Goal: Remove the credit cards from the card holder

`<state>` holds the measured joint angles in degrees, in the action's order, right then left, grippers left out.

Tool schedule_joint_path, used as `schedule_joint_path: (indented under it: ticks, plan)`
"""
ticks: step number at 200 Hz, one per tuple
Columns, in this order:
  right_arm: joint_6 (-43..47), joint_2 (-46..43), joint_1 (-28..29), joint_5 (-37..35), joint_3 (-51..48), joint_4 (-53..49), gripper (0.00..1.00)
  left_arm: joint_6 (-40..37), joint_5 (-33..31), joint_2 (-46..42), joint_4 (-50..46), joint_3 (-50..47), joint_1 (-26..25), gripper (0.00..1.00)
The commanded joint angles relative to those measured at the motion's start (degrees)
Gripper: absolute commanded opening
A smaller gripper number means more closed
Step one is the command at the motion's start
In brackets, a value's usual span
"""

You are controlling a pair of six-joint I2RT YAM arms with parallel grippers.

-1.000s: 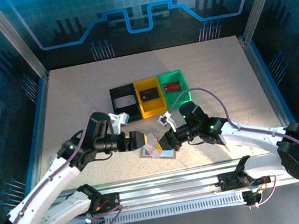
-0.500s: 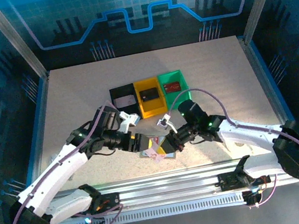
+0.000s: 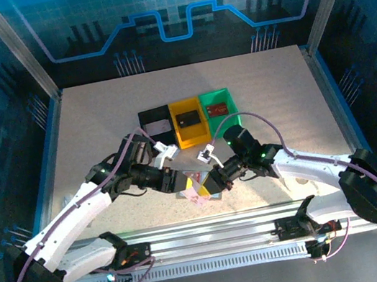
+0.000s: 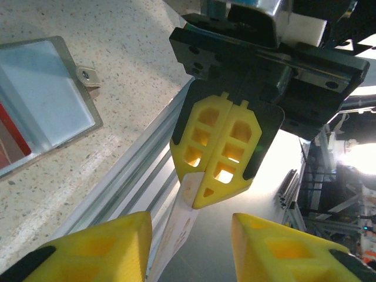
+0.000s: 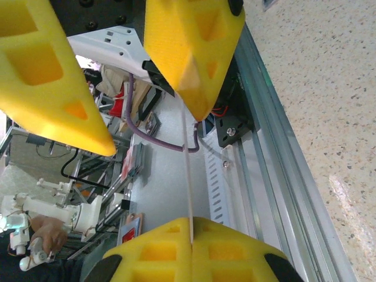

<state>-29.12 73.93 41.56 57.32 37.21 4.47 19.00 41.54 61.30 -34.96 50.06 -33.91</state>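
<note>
The grey card holder (image 4: 41, 100) lies open on the table, pale silvery inside, with a small tab (image 4: 88, 76) and a red card (image 4: 8, 126) still in it. From above, the card holder (image 3: 206, 198) sits just below both grippers. My right gripper (image 5: 191, 226) is shut on a thin pale credit card (image 5: 188, 176) and holds it edge-up above the table's front rail. My left gripper (image 4: 188, 247) is open, and its fingers (image 5: 194, 53) stand on either side of that card (image 4: 179, 226). The card sits close to the left-hand finger. Seen from above, the left gripper (image 3: 183, 180) and the right gripper (image 3: 210, 181) almost meet.
Three bins stand in a row behind the grippers: black (image 3: 147, 139) with a pale card, yellow (image 3: 189, 138) with a dark card, green (image 3: 203, 100) with a red card. The aluminium front rail (image 4: 141, 153) runs close under both grippers.
My left gripper has moved right up to the right gripper. Its jaws have narrowed around the held card. The right gripper has stayed shut on the card, nearly in place.
</note>
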Motion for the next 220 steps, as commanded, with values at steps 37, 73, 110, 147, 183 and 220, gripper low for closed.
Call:
schedule_joint_path:
  ticks: [37, 73, 110, 147, 183, 220]
  plan:
    - [-0.69, -0.55, -0.25, 2.18, 1.81, 1.54, 0.0, -0.23, 6.17, 0.36, 2.37, -0.92, -0.54, 0.27]
    - [-0.23, -1.44, -0.25, 1.74, 2.37, -0.21, 0.0, 0.3, 8.2, 0.6, 3.16, -1.16, -1.38, 0.25]
    - [-0.17, -1.92, -0.33, 1.5, 2.43, -0.83, 0.0, 0.33, 8.9, 0.93, 3.3, -1.18, -1.84, 0.15]
    - [0.42, -2.87, -0.77, -0.05, 2.5, -2.38, 0.01, 0.49, 8.33, 0.38, 2.84, -1.02, -1.95, 0.0]
    - [1.34, -5.83, -3.19, -4.13, 2.5, -6.13, 0.19, -0.23, 3.26, -1.78, 0.91, -0.4, -1.8, 0.0]
    - [-1.47, -12.89, -8.98, -10.61, -0.58, -6.58, 0.49, 1.24, -5.34, -4.04, -0.37, -0.3, 1.01, 0.0]
